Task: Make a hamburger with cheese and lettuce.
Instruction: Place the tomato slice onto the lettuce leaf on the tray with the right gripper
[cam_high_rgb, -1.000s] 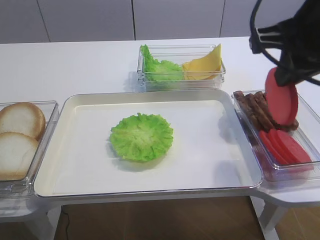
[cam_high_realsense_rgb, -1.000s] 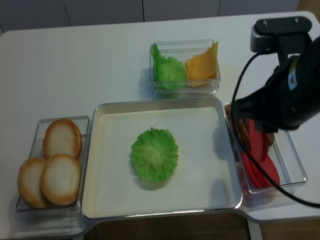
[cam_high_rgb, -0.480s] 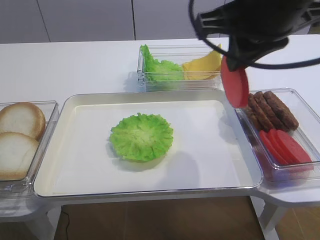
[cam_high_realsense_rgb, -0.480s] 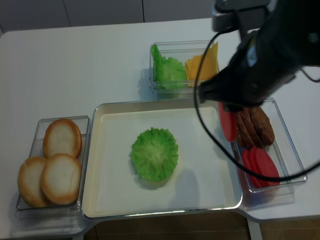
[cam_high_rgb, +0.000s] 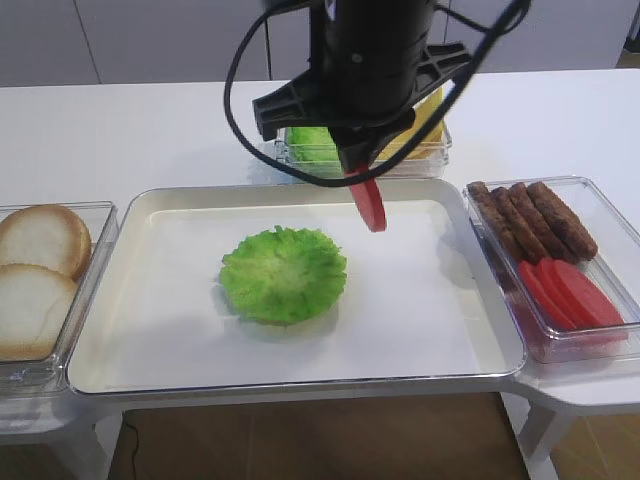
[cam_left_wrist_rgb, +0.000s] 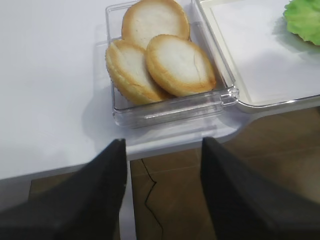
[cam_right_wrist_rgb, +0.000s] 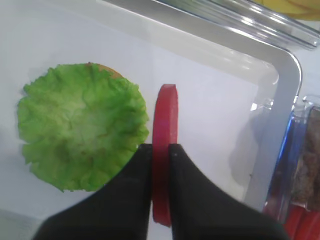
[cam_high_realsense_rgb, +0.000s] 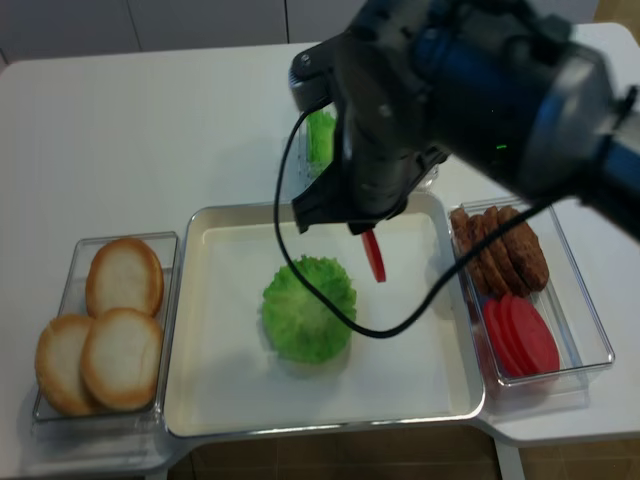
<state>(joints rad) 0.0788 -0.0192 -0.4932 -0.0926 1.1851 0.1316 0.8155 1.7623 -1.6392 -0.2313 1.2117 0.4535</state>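
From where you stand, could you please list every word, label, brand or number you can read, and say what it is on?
None: no view shows readable text.
The tray, the clear bins and the bun halves are unmarked.
The right gripper, shut on the tomato slice, carries no visible label.

A white table (cam_high_rgb: 150, 130) is seen under even, soft light, its top matte and only faintly shadowed. Behind it, pale grey wall panels (cam_high_rgb: 170, 40) are divided by thin vertical seams. Below the front edge, a brown floor (cam_left_wrist_rgb: 200, 200) is visible, marked by a thin crack.
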